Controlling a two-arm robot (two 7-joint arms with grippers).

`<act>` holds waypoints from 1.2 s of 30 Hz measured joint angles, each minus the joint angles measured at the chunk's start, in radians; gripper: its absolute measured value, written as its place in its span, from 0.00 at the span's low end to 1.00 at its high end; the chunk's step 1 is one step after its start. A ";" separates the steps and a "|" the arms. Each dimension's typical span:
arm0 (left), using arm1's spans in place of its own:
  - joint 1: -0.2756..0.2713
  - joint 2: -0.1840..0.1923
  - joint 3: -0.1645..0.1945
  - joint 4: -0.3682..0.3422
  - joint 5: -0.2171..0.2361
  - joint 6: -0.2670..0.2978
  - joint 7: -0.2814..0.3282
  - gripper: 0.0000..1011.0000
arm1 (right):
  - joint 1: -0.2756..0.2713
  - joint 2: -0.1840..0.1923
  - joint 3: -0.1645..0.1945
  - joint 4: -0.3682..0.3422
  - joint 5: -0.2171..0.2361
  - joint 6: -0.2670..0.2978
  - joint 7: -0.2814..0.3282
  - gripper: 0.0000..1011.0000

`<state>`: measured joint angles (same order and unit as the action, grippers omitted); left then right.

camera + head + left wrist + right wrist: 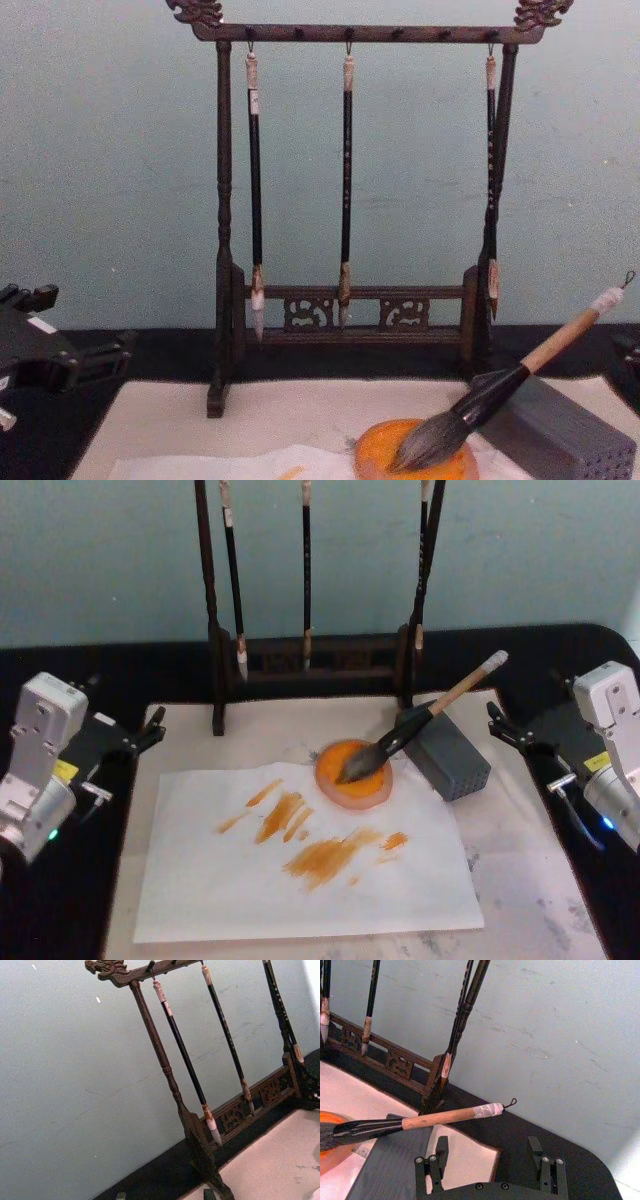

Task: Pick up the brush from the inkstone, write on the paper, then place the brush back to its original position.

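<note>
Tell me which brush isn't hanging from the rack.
The big pale-handled brush: its bristles rest on the orange inkstone, handle propped on the grey block. The three thin dark brushes hang upright.

The brush slants up from the inkstone across the grey block, its capped end free in the air. Just behind stands the rack with hanging thin brushes, closing off the back. The paper in front lies flat and open.
</note>
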<state>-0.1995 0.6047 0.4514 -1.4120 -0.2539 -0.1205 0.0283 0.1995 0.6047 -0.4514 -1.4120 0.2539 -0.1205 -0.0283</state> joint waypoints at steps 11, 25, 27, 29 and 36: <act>0.000 0.000 0.000 0.000 0.000 0.000 0.000 0.99 | 0.000 0.000 0.000 0.000 0.000 0.000 0.000 0.99; 0.000 0.000 0.000 0.000 0.000 0.000 0.000 0.99 | 0.000 0.000 0.000 0.000 0.000 0.000 0.000 0.99; 0.000 0.000 0.000 0.000 0.000 0.000 0.000 0.99 | 0.000 0.000 0.000 0.000 0.000 0.000 0.000 0.99; 0.000 0.000 0.000 0.000 0.000 0.000 0.000 0.99 | 0.000 0.000 0.000 0.000 0.000 0.000 0.000 0.99; 0.000 0.000 0.000 0.000 0.000 0.000 0.000 0.99 | 0.000 0.000 0.000 0.000 0.000 0.000 0.000 0.99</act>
<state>-0.1995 0.6047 0.4514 -1.4120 -0.2539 -0.1205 0.0283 0.1995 0.6047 -0.4514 -1.4120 0.2539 -0.1205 -0.0283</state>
